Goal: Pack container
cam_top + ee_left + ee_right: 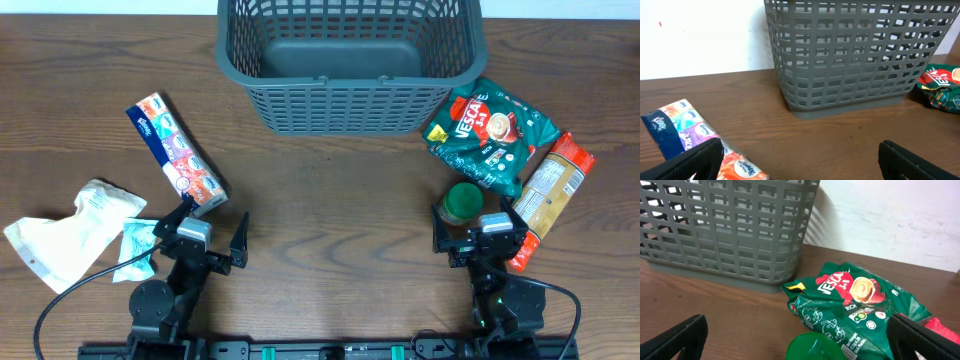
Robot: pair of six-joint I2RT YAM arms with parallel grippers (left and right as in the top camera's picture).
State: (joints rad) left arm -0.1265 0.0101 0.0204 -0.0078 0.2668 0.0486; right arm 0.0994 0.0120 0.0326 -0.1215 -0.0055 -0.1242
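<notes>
Packing has not begun: the basket (345,110) stands empty at the middle of the table's far edge, while the left gripper (200,228) and right gripper (480,222) sit at the near edge, fingers spread wide and holding nothing. The next move is probably a reach for a close item, the tissue pack (178,155) just beside the left gripper or the jar (463,203) just ahead of the right, which calls for lowering the spread fingers astride it before closing. The basket's far rim is cut off overhead, the jar shows only its green lid, and the orange packet's (552,190) near end is partly hidden by the right gripper.
</notes>
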